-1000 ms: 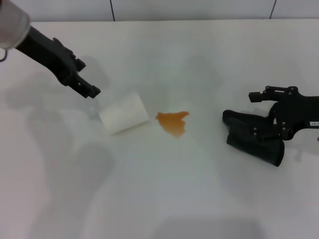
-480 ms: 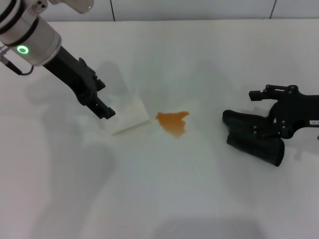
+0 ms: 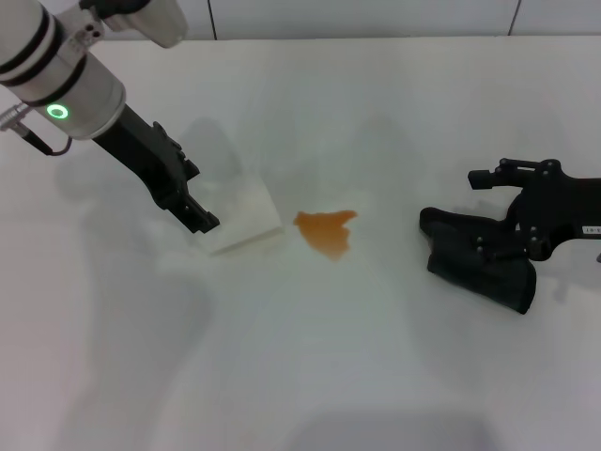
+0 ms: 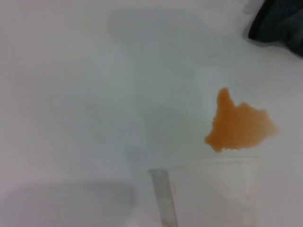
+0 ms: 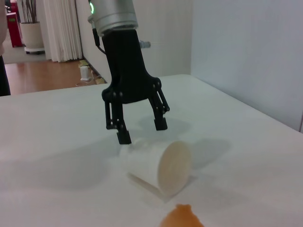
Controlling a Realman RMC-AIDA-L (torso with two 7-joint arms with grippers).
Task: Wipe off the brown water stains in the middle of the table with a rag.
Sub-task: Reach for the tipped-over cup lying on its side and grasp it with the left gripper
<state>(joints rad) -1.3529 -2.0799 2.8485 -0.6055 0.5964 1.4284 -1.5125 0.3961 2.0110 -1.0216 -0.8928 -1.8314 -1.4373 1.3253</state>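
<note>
- The brown water stains (image 3: pixel 325 230) lie as one thin orange-brown patch near the middle of the table (image 3: pixel 376 357), untouched so far.
- At about 9 o'clock from the patch, just beside it, a white cup (image 3: pixel 242 218) lies tipped on its side, its open mouth toward the stain.
- Our left tool (image 3: pixel 192 202) hangs over the closed end of the cup, fingers spread wide, one to each side of it in the right wrist view; whether they touch it we cannot tell.
- The rag (image 3: pixel 477 261) sits well apart at 3 o'clock from the stain, a dark lumpy heap. Our right tool (image 3: pixel 512 225) rests on it, its fingers spread wide.
- We judge the step in hand is clearing the cup. We should centre the fingers on the cup's body, close gently so the thin wall does not crush, and lift straight up, never sliding it toward 3 o'clock through the liquid.
- For the wipe we would bring the rag down flat and drag across the whole patch.
</note>
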